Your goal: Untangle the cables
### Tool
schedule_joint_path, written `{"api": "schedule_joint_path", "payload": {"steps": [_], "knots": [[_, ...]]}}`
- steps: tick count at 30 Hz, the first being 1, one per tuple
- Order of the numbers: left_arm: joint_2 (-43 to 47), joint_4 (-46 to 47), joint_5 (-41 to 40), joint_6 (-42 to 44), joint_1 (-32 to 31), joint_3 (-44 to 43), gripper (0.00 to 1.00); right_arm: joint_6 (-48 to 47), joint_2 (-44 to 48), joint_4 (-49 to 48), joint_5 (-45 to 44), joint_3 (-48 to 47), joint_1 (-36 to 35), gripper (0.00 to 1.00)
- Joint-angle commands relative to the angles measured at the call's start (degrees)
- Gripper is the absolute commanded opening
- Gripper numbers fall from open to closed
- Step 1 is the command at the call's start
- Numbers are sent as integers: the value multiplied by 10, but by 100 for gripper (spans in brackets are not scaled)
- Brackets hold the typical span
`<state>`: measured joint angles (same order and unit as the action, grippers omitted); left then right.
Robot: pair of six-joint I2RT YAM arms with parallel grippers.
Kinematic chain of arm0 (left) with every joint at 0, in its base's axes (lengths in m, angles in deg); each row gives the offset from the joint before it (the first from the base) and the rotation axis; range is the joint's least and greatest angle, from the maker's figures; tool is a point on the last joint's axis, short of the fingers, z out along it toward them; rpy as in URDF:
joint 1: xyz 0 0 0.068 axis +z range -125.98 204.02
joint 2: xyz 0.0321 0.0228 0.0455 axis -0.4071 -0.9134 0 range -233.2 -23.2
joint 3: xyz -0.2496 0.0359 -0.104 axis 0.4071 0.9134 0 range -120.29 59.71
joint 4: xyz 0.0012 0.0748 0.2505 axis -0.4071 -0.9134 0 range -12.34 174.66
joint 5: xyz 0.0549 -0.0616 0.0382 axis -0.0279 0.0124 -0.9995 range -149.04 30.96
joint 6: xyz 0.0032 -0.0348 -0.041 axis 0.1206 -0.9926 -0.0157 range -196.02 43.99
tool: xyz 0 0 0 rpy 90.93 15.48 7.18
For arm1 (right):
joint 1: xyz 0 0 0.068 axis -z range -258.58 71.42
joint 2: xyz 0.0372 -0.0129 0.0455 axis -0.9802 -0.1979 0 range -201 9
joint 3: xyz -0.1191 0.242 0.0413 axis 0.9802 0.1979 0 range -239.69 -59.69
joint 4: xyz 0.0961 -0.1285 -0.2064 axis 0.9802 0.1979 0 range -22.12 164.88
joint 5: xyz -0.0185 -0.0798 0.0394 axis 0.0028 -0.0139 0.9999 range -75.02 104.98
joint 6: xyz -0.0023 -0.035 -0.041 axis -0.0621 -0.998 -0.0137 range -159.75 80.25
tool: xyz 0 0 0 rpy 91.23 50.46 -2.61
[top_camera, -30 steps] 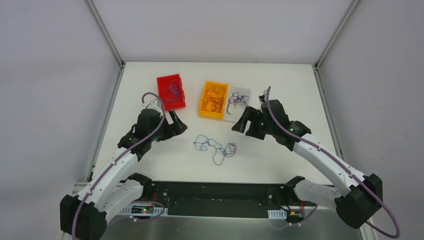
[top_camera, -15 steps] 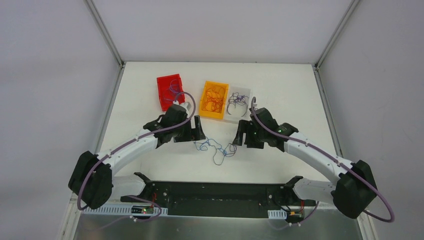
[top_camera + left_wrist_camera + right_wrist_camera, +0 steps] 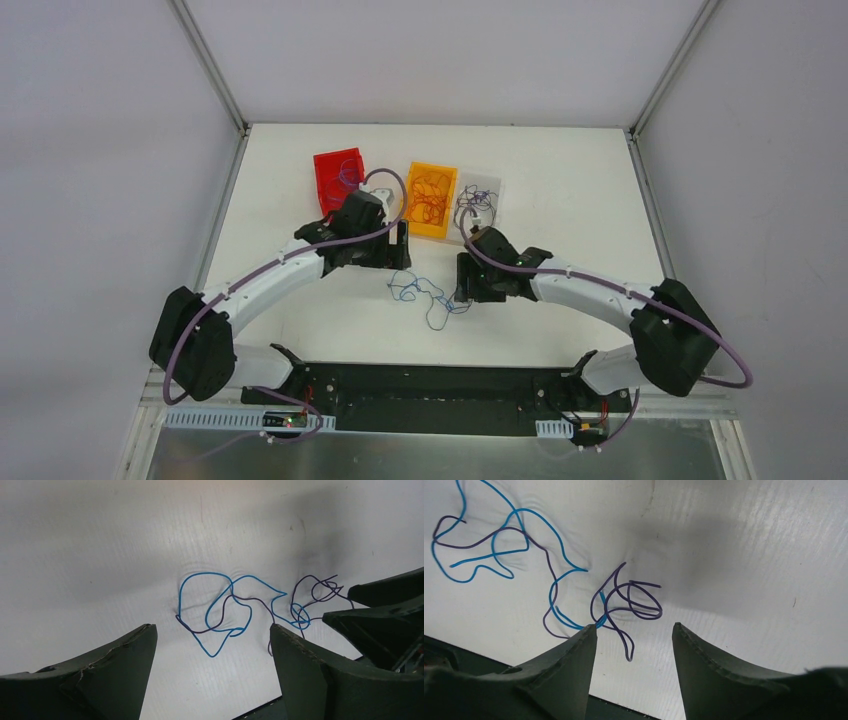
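A blue cable (image 3: 408,284) and a purple cable (image 3: 440,312) lie tangled on the white table. In the left wrist view the blue cable (image 3: 220,587) loops across the purple cable (image 3: 240,602). In the right wrist view the purple cable (image 3: 631,600) coils beside the blue cable (image 3: 521,530). My left gripper (image 3: 398,250) is open just behind the tangle's left end, jaws wide (image 3: 212,630). My right gripper (image 3: 463,280) is open over the tangle's right end (image 3: 634,630), empty.
A red bin (image 3: 340,182), an orange bin (image 3: 430,200) and a clear bin (image 3: 478,203), each holding cables, stand behind the tangle. The table's front edge and a black rail (image 3: 440,385) lie near the arm bases.
Both arms have swung inward toward the tangle. The left gripper moved right to the tangle's left end, the right gripper moved left and down over its right end. The cables have not moved.
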<state>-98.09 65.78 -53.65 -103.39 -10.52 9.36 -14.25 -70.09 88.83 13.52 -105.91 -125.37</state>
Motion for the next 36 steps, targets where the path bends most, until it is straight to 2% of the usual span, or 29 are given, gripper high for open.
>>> {"api": "schedule_joint_path", "payload": {"steps": [1, 3, 7, 8, 13, 20, 25, 31, 36], "knots": [[-8, -48, -9, 102, -3, -64, 86, -5, -39, -3, -71, -31, -22, 59], [-19, -47, 18, 118, -3, -76, 86, -4, -44, -4, -89, -26, -28, 54], [-52, -42, 56, 147, -10, -97, 85, -1, 10, -32, -106, 2, -33, 9], [-61, -39, 60, 157, -16, -100, 84, -4, 32, -40, -107, 10, -32, 1], [-79, 41, 120, 228, -52, -86, 84, -27, 128, -59, -121, 36, -32, 0], [-123, 177, 262, 299, -56, -49, 83, -37, 143, -10, -133, 15, -32, 0], [-171, 180, 290, 345, -57, -69, 83, -27, 169, -21, -142, 32, -31, 0], [-236, 160, 345, 349, -59, -109, 79, -16, 178, -10, -147, 40, -32, 0], [-252, 156, 355, 358, -65, -121, 78, -9, 180, -10, -149, 50, -31, 0]]}}
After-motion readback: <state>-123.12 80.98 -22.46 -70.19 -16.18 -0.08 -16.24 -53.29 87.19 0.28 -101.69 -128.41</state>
